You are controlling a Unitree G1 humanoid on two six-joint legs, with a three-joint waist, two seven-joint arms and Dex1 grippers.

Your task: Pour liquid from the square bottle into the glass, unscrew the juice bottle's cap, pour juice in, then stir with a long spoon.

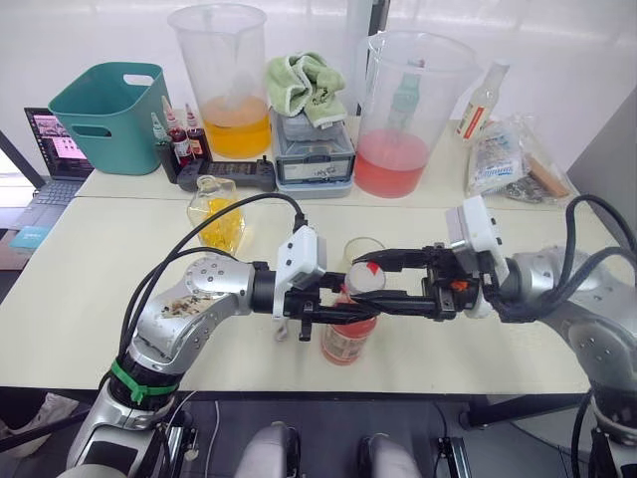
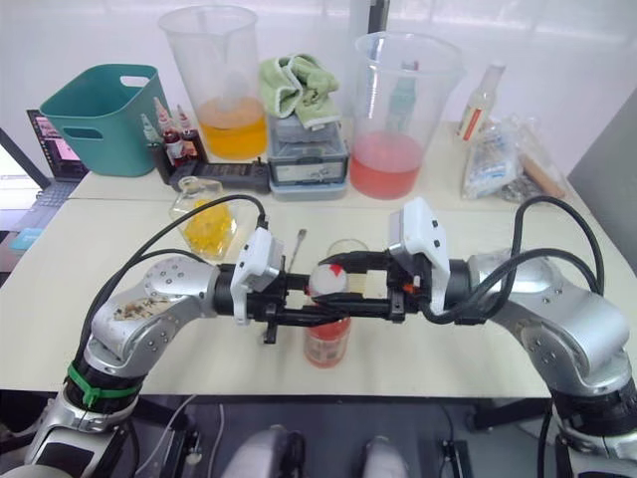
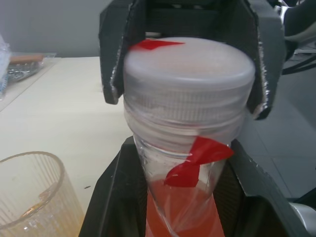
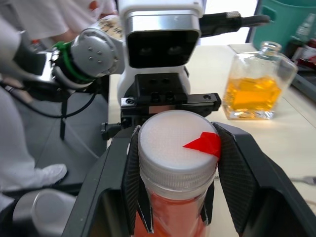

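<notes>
The juice bottle (image 1: 348, 337) stands upright near the front edge of the tabletop (image 1: 90, 249), between the two arms. The left pincer (image 1: 333, 304) reaches in from the robot's left and is closed on the bottle's neck just under the cap (image 1: 365, 276); in the left wrist view its black fingers (image 3: 106, 197) flank the clear neck on both sides, with pink-red juice showing below. The right pincer (image 1: 383, 279) comes in from the opposite side, higher up, and is clamped on the cap itself: in the right wrist view its two fingers (image 4: 237, 177) press against either side of the white cap (image 4: 175, 148), which carries a small red mark on top. The cap sits on the neck; whether it is loosened at all is hard to judge from these angles.

The glass (image 1: 363, 251) stands just behind the bottle, close to it, and appears to hold a little yellowish liquid at the bottom. The square bottle (image 1: 217, 214) stands upright farther back and to the robot's left, well apart from both pincers, with yellow liquid inside. The long spoon (image 2: 298, 244) lies flat on the tabletop behind the left arm, mostly hidden by it.
</notes>
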